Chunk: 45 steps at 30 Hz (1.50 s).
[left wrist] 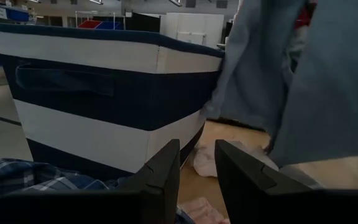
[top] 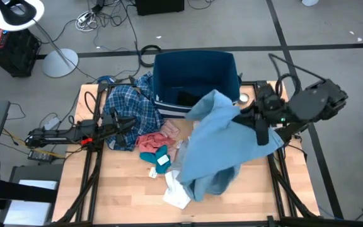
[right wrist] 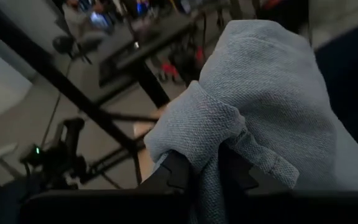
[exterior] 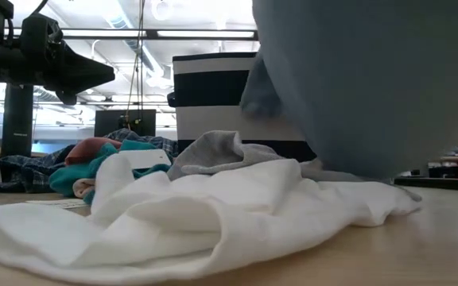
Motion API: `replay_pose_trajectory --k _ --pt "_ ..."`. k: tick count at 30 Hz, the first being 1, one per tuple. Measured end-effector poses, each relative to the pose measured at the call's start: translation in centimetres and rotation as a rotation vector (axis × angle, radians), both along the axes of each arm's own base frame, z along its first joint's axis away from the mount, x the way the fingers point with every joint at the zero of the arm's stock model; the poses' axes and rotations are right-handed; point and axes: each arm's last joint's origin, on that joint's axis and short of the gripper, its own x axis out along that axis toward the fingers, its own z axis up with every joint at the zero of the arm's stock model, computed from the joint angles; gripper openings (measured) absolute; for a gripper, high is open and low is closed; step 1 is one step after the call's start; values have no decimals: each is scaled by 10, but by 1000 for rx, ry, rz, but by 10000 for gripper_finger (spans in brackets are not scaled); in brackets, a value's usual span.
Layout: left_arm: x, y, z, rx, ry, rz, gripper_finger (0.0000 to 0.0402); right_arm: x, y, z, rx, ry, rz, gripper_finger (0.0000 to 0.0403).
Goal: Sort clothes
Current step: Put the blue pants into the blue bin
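Two arms worked over the bench: the right gripper, jaws clenched on the large light blue garment, held it lifted beside the bin; the left gripper, jaws released, hung above the plaid shirt

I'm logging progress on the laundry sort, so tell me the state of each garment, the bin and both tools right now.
Light blue garment: lifted, hanging from the right tool, lower end above the table.
Plaid shirt: heaped beside the bin.
White garment: crumpled on the table.
Teal garment: lying on the table.
Salmon pink garment: lying on the table.
Bin: upright, open-topped.
Right tool: shut on the light blue garment.
Left tool: open, empty.
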Motion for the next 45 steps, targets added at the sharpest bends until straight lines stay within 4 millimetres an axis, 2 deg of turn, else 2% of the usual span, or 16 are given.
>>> replay_pose_trajectory --k 13,26,37,45 --pt "0 0 0 0 0 0 108 4 -24 31 -116 -218 -95 36" --pt "0 0 0 0 0 0 108 8 -55 60 -257 -441 -268 36" --pt "0 0 0 0 0 0 108 -2 -80 91 -344 -736 -388 36" --pt "0 0 0 0 0 0 108 -11 -96 104 -382 -904 -459 36"
